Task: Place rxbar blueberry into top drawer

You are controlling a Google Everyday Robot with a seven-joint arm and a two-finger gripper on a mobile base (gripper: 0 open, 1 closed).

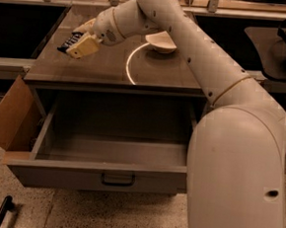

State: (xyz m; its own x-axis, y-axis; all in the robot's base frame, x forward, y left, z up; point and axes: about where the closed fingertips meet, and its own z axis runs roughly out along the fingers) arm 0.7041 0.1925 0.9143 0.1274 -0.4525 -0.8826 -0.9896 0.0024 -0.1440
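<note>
My gripper is over the left part of the cabinet top, above and behind the open drawer. Its pale yellow fingers are shut on the rxbar blueberry, a small dark bar sticking out to the left of them, a little above the top surface. The top drawer is pulled out wide toward the camera. Its grey inside shows nothing in it, and its front panel has a small dark handle.
A white bowl sits on the cabinet top behind my arm. A brown cardboard flap leans at the drawer's left side. My large white arm fills the right of the view. A dark bar lies on the speckled floor.
</note>
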